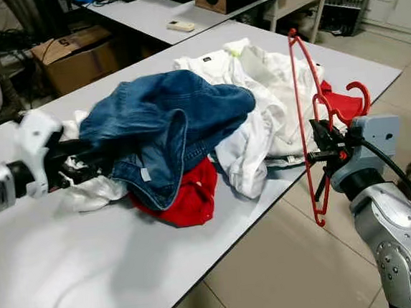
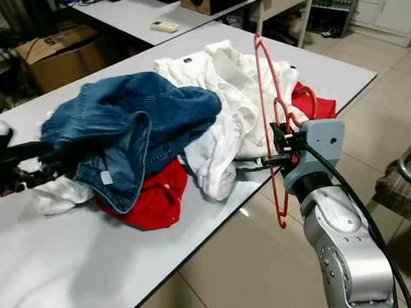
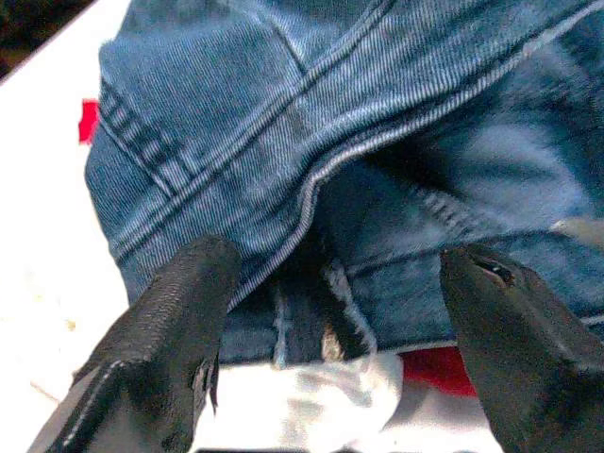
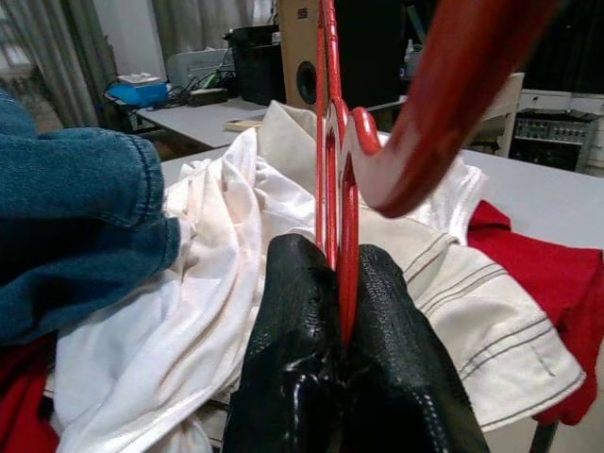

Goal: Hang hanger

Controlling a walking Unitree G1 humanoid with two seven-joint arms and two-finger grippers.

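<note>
Clearly, from the head views, the right gripper [image 1: 328, 145] clamps a red hanger [image 1: 303, 95] upright just off the table's [image 1: 94, 279] right edge — held clear of the clothes, probably so a garment can be fed onto it. The left gripper [image 1: 74, 169] reaches into the pile near the table's left edge, at the denim garment [image 1: 167, 121], beside white clothes [image 1: 258, 99] and a red garment [image 1: 187, 195].

The left wrist view shows its fingers [image 3: 170, 321] spread apart, straddling a denim hem — not yet pinching it.

The right wrist view shows both black fingers [image 4: 302, 321] pressed shut on the hanger's thin red bars, hook curving overhead.
</note>
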